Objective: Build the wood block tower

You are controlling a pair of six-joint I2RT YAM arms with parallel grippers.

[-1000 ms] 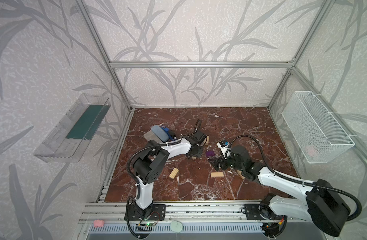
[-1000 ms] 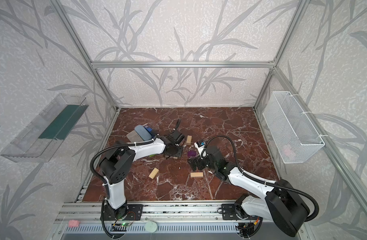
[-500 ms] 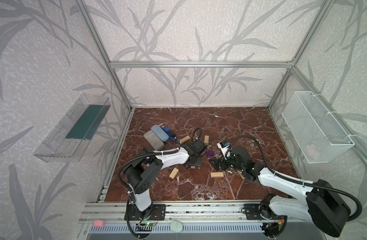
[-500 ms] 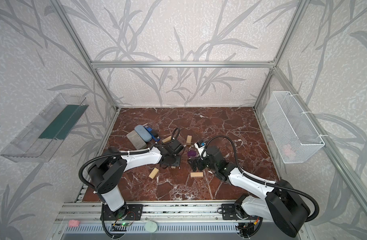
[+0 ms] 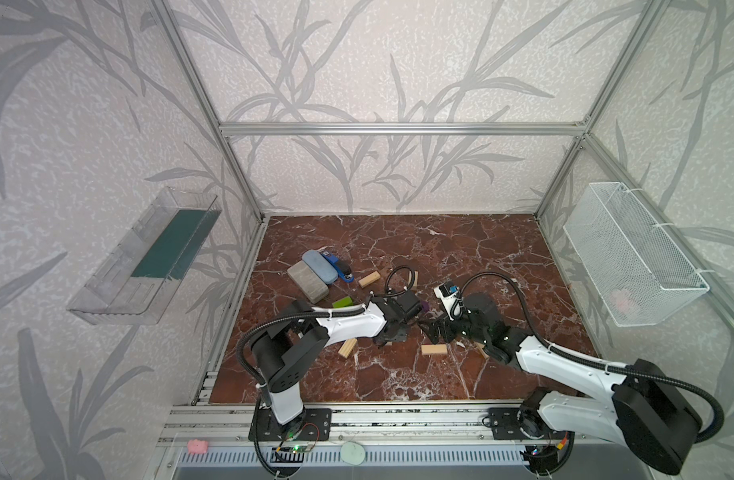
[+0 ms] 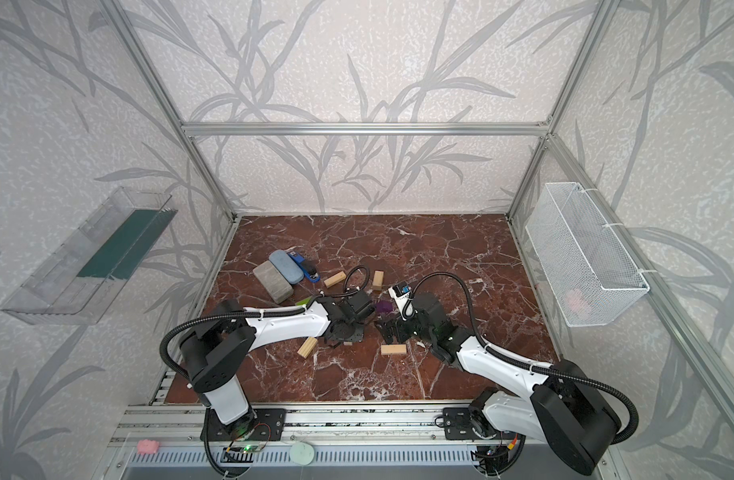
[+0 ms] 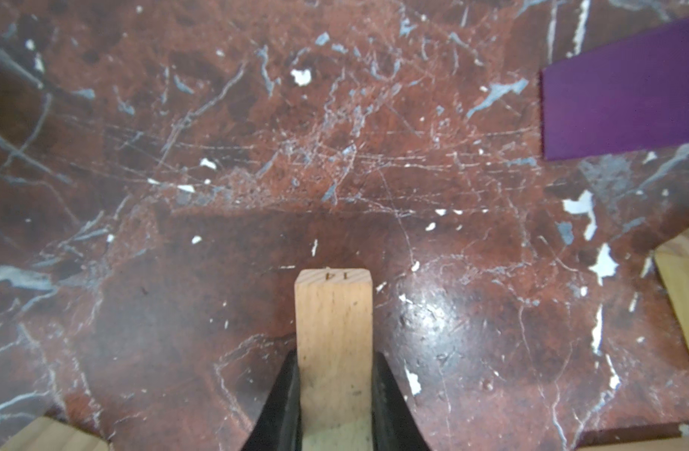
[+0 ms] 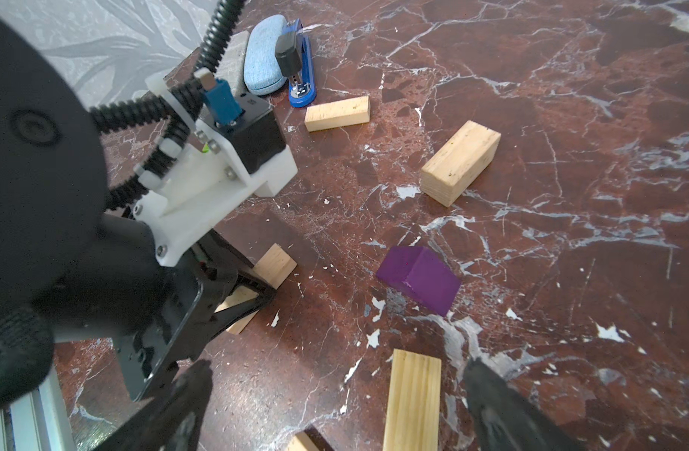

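Observation:
My left gripper (image 7: 335, 390) is shut on one end of a pale wood block (image 7: 334, 332), held low over the marble floor; in both top views it sits mid-floor (image 5: 392, 332) (image 6: 342, 332). A purple block (image 8: 419, 279) (image 5: 425, 306) lies just behind it. My right gripper (image 8: 335, 410) (image 5: 434, 328) stands open, with a wood block (image 8: 413, 398) flat on the floor between its fingers, untouched. Other wood blocks (image 5: 369, 279) (image 5: 348, 347) (image 5: 434, 349) lie scattered singly, and a lime-green brick (image 5: 343, 302) peeks out behind the left arm. No tower stands yet.
A grey case (image 5: 308, 284), a blue-grey case (image 5: 318, 266) and a blue-and-black stapler (image 5: 339, 271) lie at the back left of the floor. A white wire basket (image 5: 631, 253) hangs on the right wall, a clear tray (image 5: 145, 257) on the left wall.
My left gripper has drawn back from the rear of the floor toward the front with the wood block in it, uncovering two blocks behind. The right arm has stayed still.

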